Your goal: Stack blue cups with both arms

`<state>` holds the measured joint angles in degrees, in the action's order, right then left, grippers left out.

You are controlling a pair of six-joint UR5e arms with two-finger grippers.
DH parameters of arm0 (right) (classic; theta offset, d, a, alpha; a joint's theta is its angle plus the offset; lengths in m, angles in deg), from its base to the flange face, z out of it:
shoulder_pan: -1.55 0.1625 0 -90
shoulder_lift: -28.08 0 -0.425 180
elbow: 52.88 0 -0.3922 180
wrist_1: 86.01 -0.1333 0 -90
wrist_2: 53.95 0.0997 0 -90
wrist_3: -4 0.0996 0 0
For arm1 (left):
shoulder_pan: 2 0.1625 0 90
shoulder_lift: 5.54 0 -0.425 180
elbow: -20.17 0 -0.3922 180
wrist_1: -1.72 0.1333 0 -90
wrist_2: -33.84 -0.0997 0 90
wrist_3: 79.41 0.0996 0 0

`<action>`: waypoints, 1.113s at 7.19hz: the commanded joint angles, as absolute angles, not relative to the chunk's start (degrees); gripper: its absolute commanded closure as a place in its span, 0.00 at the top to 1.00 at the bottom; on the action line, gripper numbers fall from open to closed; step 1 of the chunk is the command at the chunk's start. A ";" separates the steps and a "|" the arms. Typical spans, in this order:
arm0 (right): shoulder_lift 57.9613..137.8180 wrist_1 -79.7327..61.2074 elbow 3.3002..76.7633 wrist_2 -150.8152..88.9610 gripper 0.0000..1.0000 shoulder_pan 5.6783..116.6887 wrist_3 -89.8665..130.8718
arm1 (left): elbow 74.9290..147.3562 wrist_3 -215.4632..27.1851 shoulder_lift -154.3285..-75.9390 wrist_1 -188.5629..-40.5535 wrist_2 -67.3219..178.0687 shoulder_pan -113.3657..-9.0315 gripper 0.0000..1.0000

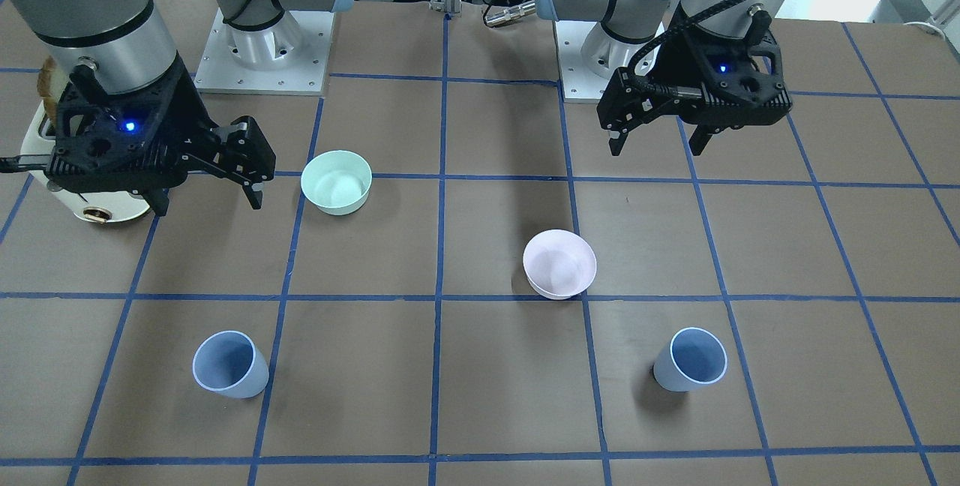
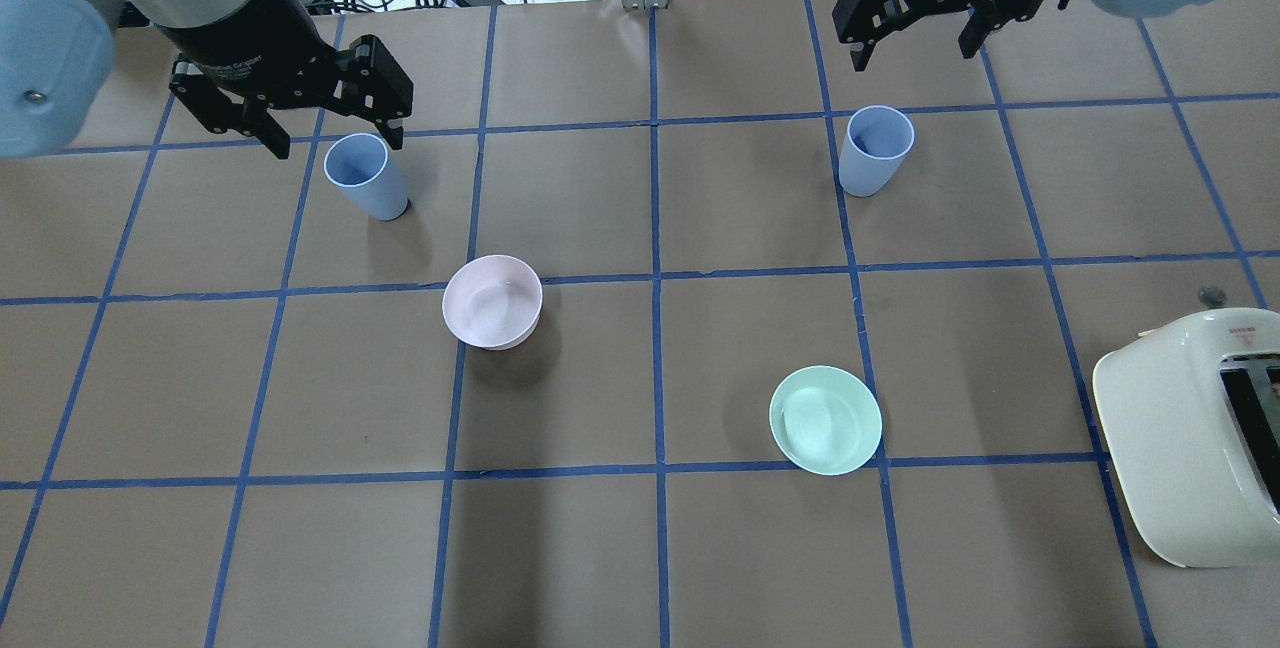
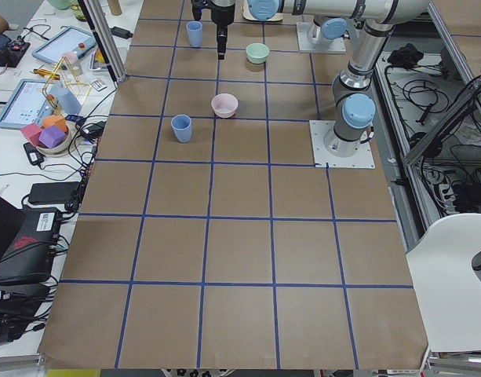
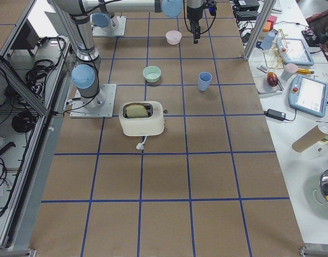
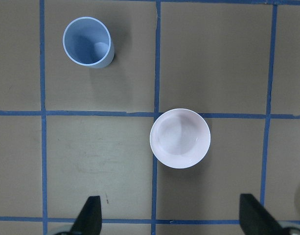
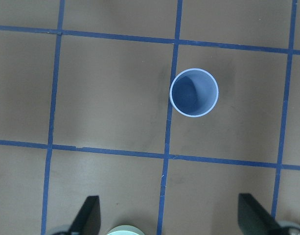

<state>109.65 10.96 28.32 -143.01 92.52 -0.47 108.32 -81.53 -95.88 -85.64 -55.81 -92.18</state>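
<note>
Two pale blue cups stand upright on the table. One cup (image 2: 365, 176) (image 1: 690, 360) (image 5: 87, 41) is on my left side, the other cup (image 2: 875, 150) (image 1: 231, 364) (image 6: 194, 93) on my right. My left gripper (image 2: 335, 141) (image 1: 658, 149) (image 5: 172, 218) is open and empty, held high, on the near side of the left cup. My right gripper (image 2: 913, 56) (image 1: 210, 205) (image 6: 172, 218) is open and empty, held high, on the near side of the right cup. Both cups stand apart from the bowls.
A pale pink bowl (image 2: 492, 301) (image 1: 559, 263) (image 5: 180, 138) sits mid-table on my left half. A mint green bowl (image 2: 825, 419) (image 1: 336, 182) sits nearer my base on the right half. A white toaster (image 2: 1190, 448) (image 4: 142, 118) stands at the right edge.
</note>
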 commanded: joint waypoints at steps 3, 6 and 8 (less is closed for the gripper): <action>109.64 10.93 28.42 -143.33 1.00 92.52 -0.48 | 108.15 -81.52 -96.24 -85.56 -55.81 -92.18 1.00; 109.56 11.20 28.42 -142.72 1.00 92.34 -0.66 | 107.79 -79.25 -103.15 -77.52 -55.46 -91.74 1.00; 108.95 11.11 28.16 -143.07 1.00 92.34 -0.92 | 107.01 -77.75 -115.44 -64.78 -56.16 -91.48 1.00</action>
<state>109.38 11.17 28.37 -142.83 92.36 -0.71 107.25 -78.93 -108.58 -72.28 -55.75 -91.70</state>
